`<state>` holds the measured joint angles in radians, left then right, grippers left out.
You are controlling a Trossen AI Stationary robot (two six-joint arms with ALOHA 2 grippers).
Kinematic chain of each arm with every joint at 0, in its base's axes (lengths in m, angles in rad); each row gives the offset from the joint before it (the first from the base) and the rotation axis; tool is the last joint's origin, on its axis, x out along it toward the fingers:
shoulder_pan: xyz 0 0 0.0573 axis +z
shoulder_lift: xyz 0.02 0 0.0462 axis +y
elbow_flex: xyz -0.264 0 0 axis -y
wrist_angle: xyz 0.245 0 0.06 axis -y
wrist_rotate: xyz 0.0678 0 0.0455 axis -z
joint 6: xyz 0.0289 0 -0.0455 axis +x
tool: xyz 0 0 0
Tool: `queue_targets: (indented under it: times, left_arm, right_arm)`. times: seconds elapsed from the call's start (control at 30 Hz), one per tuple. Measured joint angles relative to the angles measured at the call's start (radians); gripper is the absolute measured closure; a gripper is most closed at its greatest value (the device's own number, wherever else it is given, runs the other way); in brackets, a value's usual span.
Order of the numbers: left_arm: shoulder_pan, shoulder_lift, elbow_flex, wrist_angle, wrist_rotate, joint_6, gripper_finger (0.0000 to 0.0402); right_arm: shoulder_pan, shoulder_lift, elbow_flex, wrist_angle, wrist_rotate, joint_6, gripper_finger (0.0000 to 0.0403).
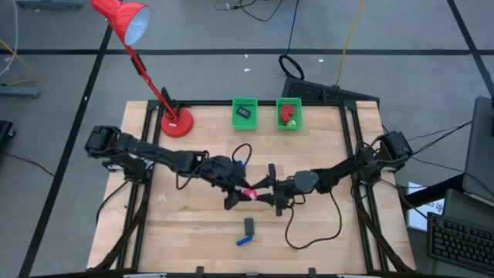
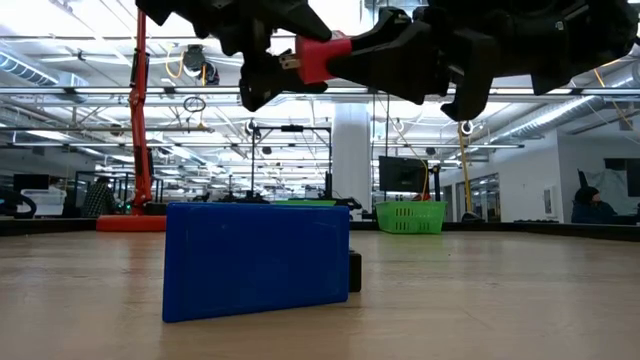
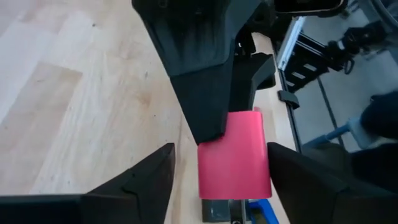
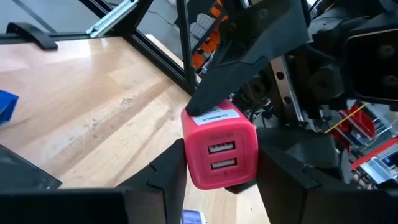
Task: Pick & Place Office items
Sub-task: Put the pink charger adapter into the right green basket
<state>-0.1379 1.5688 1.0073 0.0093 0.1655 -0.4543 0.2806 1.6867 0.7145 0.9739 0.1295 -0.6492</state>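
Observation:
A red block with two sockets in one end (image 4: 219,149) hangs in mid-air over the middle of the table (image 1: 250,193), between both grippers. My right gripper (image 4: 221,171) comes from the table's right and is shut on it. My left gripper (image 3: 221,165) comes from the left and stands open, one finger on either side of the block; a gap shows beside one finger. Near the front edge, a black oblong (image 1: 249,225) lies flat and a dark blue oblong (image 2: 255,260) stands on its long edge. My right gripper pinches the red block's two opposite sides (image 4: 189,158) between its two fingers, coming level from the table's right. The socket end faces back toward the wrist. The block is lifted clear of the table. My left gripper: one finger (image 3: 292,177) stands close against the block's side, and I cannot tell whether it touches.
Two green baskets (image 1: 244,113) (image 1: 289,113) stand at the far edge, one with a dark piece inside, the other with a red piece. A red desk lamp (image 1: 176,122) stands at the far left. A small blue piece (image 1: 241,163) lies behind the left gripper.

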Motion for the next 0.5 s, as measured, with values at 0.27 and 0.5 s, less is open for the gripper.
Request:
queue_targets:
  times: [0.27, 0.5]
  left_arm:
    - [0.082, 0.0, 0.0, -0.004, 0.184, 0.026, 0.0121]
    - [0.122, -0.003, 0.0, 0.009, 0.134, 0.057, 0.0117]
  right_arm:
    - [-0.019, 0.0, 0.0, -0.002, -0.015, 0.137, 0.0252]
    - [-0.038, 0.001, 0.0, -0.031, -0.072, 0.232, 0.0253]
